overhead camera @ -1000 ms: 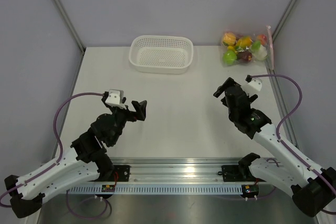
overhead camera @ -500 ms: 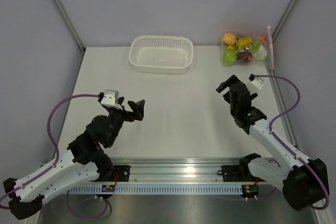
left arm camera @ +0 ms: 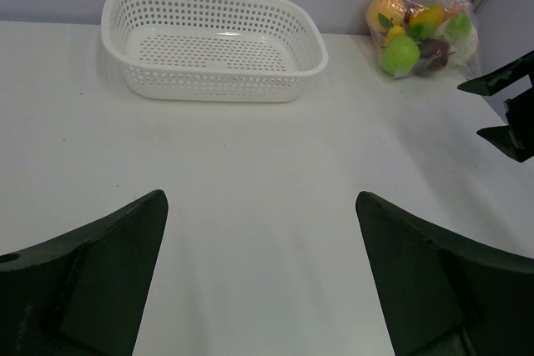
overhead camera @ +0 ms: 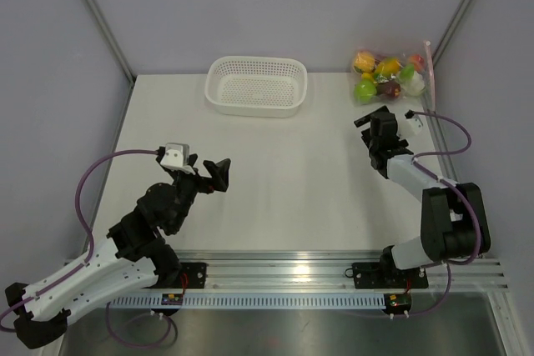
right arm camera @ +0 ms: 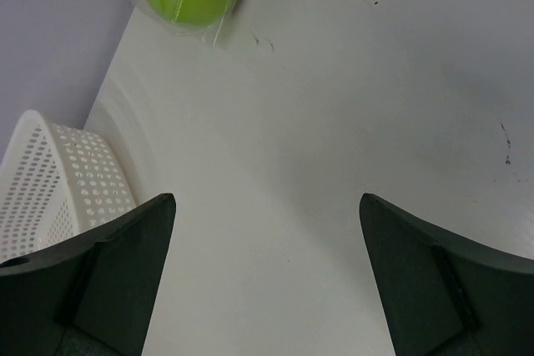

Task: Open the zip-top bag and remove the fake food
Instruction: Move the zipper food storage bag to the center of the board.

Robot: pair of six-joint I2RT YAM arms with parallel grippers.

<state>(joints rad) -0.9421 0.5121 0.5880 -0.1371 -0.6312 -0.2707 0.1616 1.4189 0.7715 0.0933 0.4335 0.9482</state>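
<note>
white tabletop (overhead camera: 284, 172), lilac walls (overhead camera: 250, 6); zip-top bag (overhead camera: 423, 79) of fake food (overhead camera: 365, 89) at far right; left gripper (left arm camera: 260, 202), right gripper (right arm camera: 267, 202) both wide, empty.

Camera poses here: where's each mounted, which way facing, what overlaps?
Top external: above and behind the robot, looking down on the table; both arms, left tool and right tool open.
Left wrist: low, facing the far wall; own fingers at bottom corners, right tool at right edge.
Right wrist: tilted down at the table; own fingers at bottom corners.
Shared: all three show the white basket and zip-top bag of fake food.
</note>
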